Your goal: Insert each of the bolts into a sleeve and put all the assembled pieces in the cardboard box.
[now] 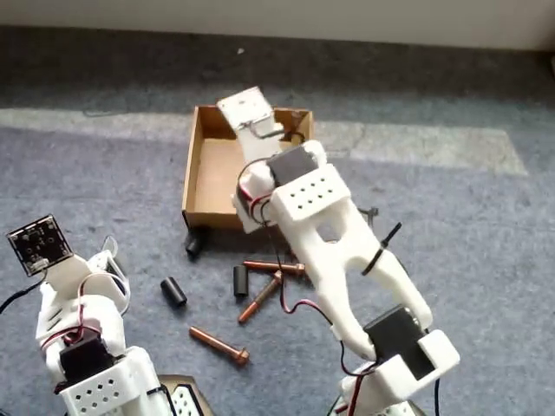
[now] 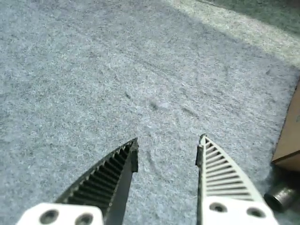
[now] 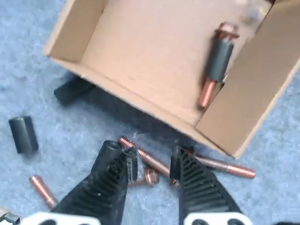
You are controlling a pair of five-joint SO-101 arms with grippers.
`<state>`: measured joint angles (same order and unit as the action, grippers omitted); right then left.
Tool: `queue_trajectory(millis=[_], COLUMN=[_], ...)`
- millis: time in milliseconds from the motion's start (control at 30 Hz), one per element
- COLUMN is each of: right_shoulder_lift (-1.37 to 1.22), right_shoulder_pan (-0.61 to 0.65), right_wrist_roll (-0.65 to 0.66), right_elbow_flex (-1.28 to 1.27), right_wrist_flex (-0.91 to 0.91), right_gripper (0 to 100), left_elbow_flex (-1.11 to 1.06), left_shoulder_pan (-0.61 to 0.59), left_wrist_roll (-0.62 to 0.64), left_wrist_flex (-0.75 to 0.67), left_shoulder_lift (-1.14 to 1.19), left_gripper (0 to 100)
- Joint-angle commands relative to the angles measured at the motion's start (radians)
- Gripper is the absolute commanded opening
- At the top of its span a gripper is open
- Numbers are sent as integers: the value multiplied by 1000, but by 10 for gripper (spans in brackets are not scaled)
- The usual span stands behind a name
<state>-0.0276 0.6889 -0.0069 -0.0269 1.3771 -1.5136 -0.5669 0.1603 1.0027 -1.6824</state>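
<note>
My left claw [image 2: 168,140] is spread wide over bare grey carpet [image 2: 93,70], gripping nothing. Off to one side of it is a corner of the cardboard box [image 2: 289,136], with a black sleeve [image 2: 281,196] lying on the carpet close to that corner.

My right arm [image 1: 338,234] stretches out towards the box, and my right claw [image 3: 154,157] hangs just outside its near wall, fingers apart and empty. In the box lies one assembled piece [image 3: 218,63], a copper bolt through a dark sleeve, close against a side wall.

The loose bolts lie on the carpet below my right fingertips. One [image 3: 147,158] runs slantwise across the gap between them, another [image 3: 227,167] lies near the box's outer corner, and a third [image 3: 41,190] sits well apart. (A bolt head [image 3: 150,177] shows lower in the gap; I cannot tell whose it is.) A second sleeve [image 3: 107,152] lies just beside one fingertip, and another [image 3: 23,134] lies farther off on the carpet.
</note>
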Motion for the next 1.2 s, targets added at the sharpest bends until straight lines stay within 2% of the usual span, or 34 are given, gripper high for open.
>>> queue_trajectory(millis=[0,167,400,667,967,1100,1167], right_shoulder_lift=[54,54,53,51,-107,-85,-42], right_shoulder_pan=[102,185,193,197,197,197,197], right_wrist_roll=[-147,-298,-404,-410,-410,-402,-400], right_elbow_flex=[-70,-185,-358,-481,-483,-467,-472], right_wrist_flex=[25,-77,-329,-460,-469,-466,-444], right_gripper=[112,112,112,110,106,0,5], left_elbow_flex=[4,2,2,2,2,2,1], left_shoulder_pan=[-5,-5,-5,-5,-5,-5,-5], left_wrist_roll=[-3,-3,-3,-3,-3,-3,-3], left_wrist_flex=[-18,-18,-18,-18,-18,-18,-18], left_shoulder_lift=[-8,-8,-8,-8,-8,-8,-8], left_gripper=[224,224,224,224,224,224,224])
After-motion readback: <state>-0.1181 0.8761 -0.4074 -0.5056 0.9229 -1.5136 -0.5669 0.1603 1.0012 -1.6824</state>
